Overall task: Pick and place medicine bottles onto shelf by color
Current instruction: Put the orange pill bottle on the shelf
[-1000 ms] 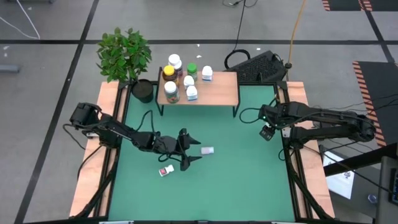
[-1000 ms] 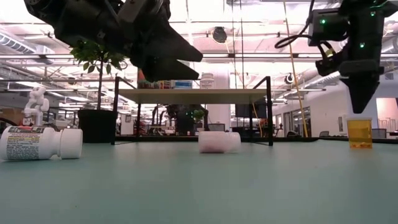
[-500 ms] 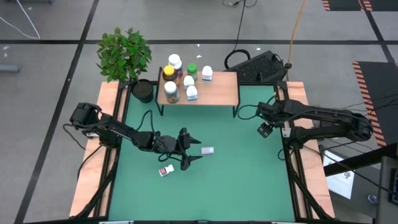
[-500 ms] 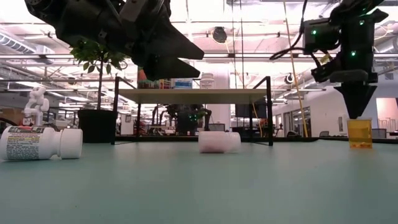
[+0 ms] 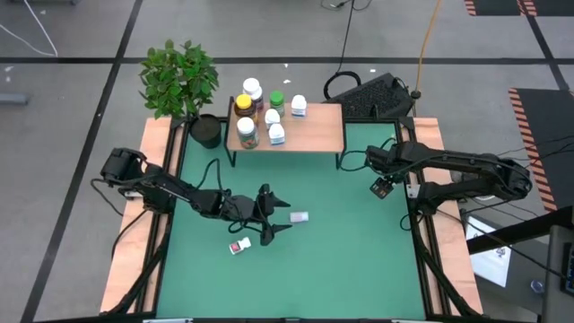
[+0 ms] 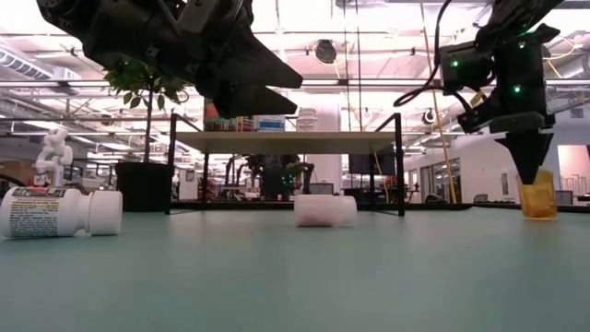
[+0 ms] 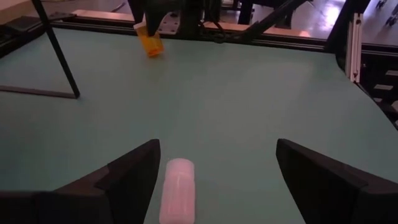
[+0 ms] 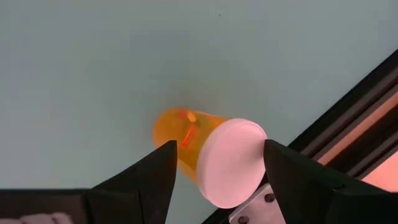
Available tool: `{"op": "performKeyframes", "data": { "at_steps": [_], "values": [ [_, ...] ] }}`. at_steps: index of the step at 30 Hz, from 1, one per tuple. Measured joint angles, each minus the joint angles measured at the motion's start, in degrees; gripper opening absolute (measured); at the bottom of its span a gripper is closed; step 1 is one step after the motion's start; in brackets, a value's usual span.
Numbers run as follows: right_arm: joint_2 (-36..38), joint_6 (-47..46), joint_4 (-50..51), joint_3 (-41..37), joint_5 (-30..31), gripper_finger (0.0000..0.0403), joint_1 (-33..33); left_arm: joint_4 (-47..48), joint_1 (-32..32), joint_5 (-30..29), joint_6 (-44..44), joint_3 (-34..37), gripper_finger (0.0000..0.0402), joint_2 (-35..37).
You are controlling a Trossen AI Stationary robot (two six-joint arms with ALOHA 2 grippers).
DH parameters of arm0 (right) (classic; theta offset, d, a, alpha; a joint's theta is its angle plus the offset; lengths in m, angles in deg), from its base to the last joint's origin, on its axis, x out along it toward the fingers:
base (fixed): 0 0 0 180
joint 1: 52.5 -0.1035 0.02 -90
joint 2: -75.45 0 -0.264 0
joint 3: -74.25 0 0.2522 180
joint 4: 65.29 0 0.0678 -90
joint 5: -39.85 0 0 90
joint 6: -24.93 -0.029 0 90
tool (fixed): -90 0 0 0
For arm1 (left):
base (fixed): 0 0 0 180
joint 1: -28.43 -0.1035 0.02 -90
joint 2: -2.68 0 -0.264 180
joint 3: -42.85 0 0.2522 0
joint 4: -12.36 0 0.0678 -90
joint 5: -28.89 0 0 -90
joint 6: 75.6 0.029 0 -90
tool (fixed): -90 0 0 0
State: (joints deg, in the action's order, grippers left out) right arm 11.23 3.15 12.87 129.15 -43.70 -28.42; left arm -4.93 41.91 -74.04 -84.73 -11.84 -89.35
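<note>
At the tabletop's (image 5: 359, 269) right edge, your right gripper (image 8: 217, 168) straddles the amber bottle (image 8: 208, 152), jaws partly open and gripping nothing yet. Judged step: the grasp. Next, close squarely, lift, carry it to the shelf (image 5: 314, 130). Your left gripper (image 7: 214, 171) hovers wide open over a lying white bottle (image 7: 178, 198).

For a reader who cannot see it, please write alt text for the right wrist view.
The right gripper brackets an orange bottle with a white cap, which stands on the green table beside its black edge rail.
</note>
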Motion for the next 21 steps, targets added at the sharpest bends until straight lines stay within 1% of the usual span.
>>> {"op": "performKeyframes", "data": {
  "at_steps": [4, 6, 7, 9, 11, 12, 14, 16, 19, 21],
  "values": [
    [0.0, -0.1, -0.8, 0.0, -0.6, 0.0207, -1.4, 0.0, 0.0, 0.0, 0.0, 0.0, 0.0324, 0.0],
    [0.1, -0.2, -2.6, 0.0, -3.3, 0.0200, -2.9, 0.0, 0.0, 0.0, 0.0, 0.0, 0.0324, 0.0],
    [0.1, -0.4, -4.5, 0.0, -5.6, 0.0198, -4.0, 0.0, 0.0, 0.0, 0.0, 0.0, 0.0324, 0.0],
    [-0.1, -3.0, -10.1, -0.2, -12.9, 0.0194, -6.9, 0.0, 0.0, 0.0, 0.0, 0.0, 0.0324, 0.0],
    [-0.1, -5.6, -18.7, -0.2, -18.0, 0.0194, -10.4, -0.2, -0.1, 0.0, 0.2, 0.0, 0.0324, 0.0],
    [0.0, -6.4, -22.8, -0.2, -19.4, 0.0194, -12.4, -0.3, -0.2, 0.0, 0.2, 0.0, 0.0324, 0.0],
    [-0.1, -7.8, -30.9, -0.2, -20.0, 0.0194, -16.1, -0.4, -0.5, 0.0, 0.1, 0.0, 0.0324, 0.0],
    [-0.1, -8.9, -34.4, -0.2, -19.6, 0.0194, -18.6, -0.6, -0.7, 0.0, 0.0, 0.0, 0.0324, 0.0],
    [0.1, -11.6, -33.7, -0.1, -16.9, 0.0194, -21.0, -0.6, -0.7, 0.0, -0.5, 0.0, 0.0324, 0.0],
    [0.2, -14.5, -32.9, -0.2, -16.8, 0.0194, -23.0, -0.6, -0.7, 0.0, -0.8, 0.0, 0.0324, 0.0]
  ]
}}
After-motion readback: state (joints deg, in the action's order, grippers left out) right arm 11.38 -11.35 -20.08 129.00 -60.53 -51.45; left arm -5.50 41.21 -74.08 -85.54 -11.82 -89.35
